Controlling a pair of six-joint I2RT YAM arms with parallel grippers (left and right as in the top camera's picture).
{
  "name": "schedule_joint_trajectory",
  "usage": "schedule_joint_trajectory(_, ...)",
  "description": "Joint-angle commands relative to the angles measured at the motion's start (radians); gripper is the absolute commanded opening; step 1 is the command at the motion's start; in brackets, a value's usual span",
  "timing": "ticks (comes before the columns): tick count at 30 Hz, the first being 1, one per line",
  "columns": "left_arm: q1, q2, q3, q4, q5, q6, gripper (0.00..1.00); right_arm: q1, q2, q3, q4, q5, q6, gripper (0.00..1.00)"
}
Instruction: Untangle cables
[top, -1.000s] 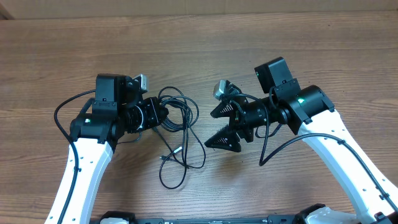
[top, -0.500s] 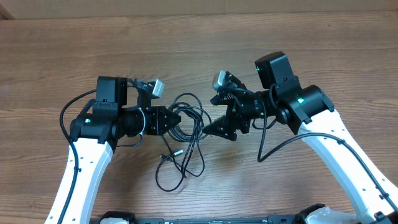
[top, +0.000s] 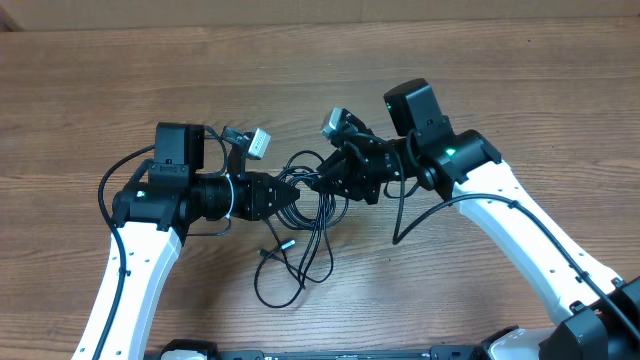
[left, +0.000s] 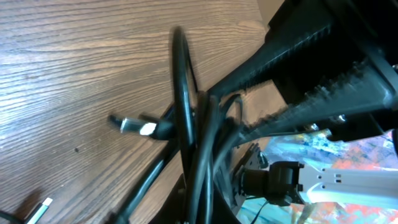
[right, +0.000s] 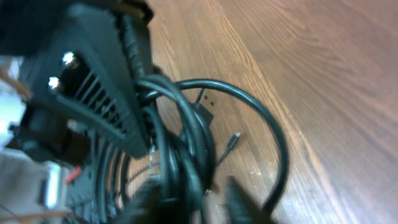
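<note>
On the table (top: 520, 80), one tangle of cables (right: 180, 165), left claw (top: 292, 193) and right claw (top: 312, 183) clamped on it.

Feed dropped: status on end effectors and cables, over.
Left end effector shut on cables. Right end effector astride them, grip unclear. No obstruction seen.

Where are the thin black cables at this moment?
In the overhead view, the cables sit near the middle of the table, bunched between the tips of the left gripper and the right gripper, loose loops trailing toward the robot.
</note>
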Motion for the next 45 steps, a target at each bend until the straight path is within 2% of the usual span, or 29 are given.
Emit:
schedule_joint_trajectory(1, -0.008, 0.004, 0.021, 0.001, 0.071, 0.022, 0.04, 0.006, 0.005, -0.003, 0.006, -0.004, 0.025, 0.06)
schedule_joint_trajectory(5, -0.008, 0.004, 0.021, 0.009, 0.080, 0.022, 0.04, 0.006, 0.005, -0.004, -0.031, 0.000, 0.024, 0.04)
schedule_joint_trajectory(10, -0.008, 0.004, 0.021, 0.082, 0.162, 0.021, 0.05, 0.006, 0.005, -0.008, -0.098, 0.025, 0.019, 0.04)
schedule_joint_trajectory(14, -0.005, 0.004, 0.021, 0.130, 0.139, 0.013, 0.04, 0.006, 0.005, -0.009, -0.172, 0.020, 0.013, 0.04)
schedule_joint_trajectory(18, -0.005, 0.004, 0.021, 0.145, 0.069, -0.042, 0.04, 0.006, 0.005, -0.009, -0.237, -0.001, -0.052, 0.04)
schedule_joint_trajectory(24, -0.006, 0.004, 0.021, 0.144, 0.063, -0.047, 0.04, 0.005, 0.005, -0.009, -0.214, 0.003, -0.051, 0.04)
schedule_joint_trajectory(28, -0.006, 0.004, 0.021, 0.144, 0.062, -0.047, 0.04, -0.001, 0.005, -0.009, -0.191, 0.004, -0.040, 0.08)
schedule_joint_trajectory(32, -0.006, 0.004, 0.021, 0.143, 0.035, -0.049, 0.04, -0.021, 0.005, -0.007, -0.181, 0.006, 0.004, 0.23)
schedule_joint_trajectory(34, -0.006, 0.004, 0.021, 0.143, 0.002, -0.070, 0.04, -0.044, 0.005, 0.003, -0.182, 0.007, 0.063, 0.27)
schedule_joint_trajectory(38, -0.006, 0.004, 0.021, 0.143, -0.083, -0.124, 0.04, -0.104, 0.002, 0.034, -0.193, 0.006, 0.200, 0.39)
schedule_joint_trajectory(41, -0.006, 0.004, 0.021, 0.144, -0.098, -0.137, 0.04, -0.140, -0.002, 0.037, -0.193, -0.001, 0.257, 0.52)
schedule_joint_trajectory(45, -0.007, 0.004, 0.021, 0.144, -0.097, -0.137, 0.04, -0.128, -0.002, 0.031, -0.196, -0.032, 0.227, 0.82)
